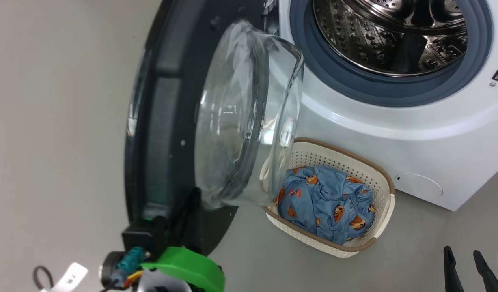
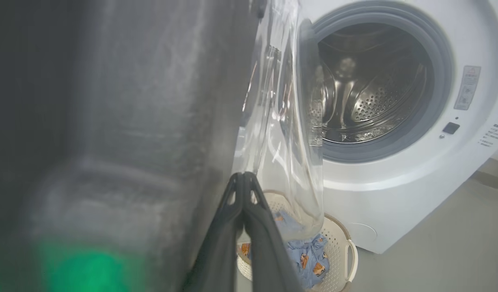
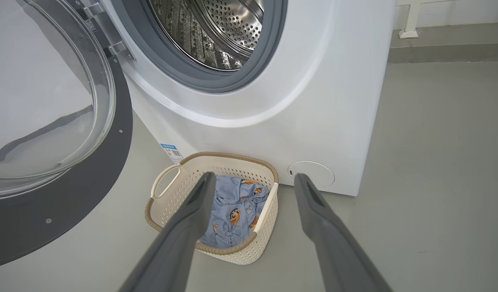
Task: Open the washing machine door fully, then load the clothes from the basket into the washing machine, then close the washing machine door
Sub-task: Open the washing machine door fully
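Note the washing machine door point(image 1: 163, 121) swung wide on its hinge, bulging glass porthole point(image 1: 240, 121) turned towards the steel drum point(image 1: 395, 36) of the washing machine point(image 1: 395, 134). Find the basket point(image 1: 389, 184) on the floor point(image 1: 50, 121), just beside the machine's lower front panel, left end seen through the glass in head view. See the clothes point(image 1: 326, 198) heaped inside it. Read the left gripper point(image 2: 244, 176) as fully closed, 2 fingers pressed tip to tip, nothing between them, tips at the door's inner face near the glass edge; cannot tell contact. Read the right gripper point(image 3: 253, 178) as spread wide and empty, hovering above the floor, pointing towards the basket.
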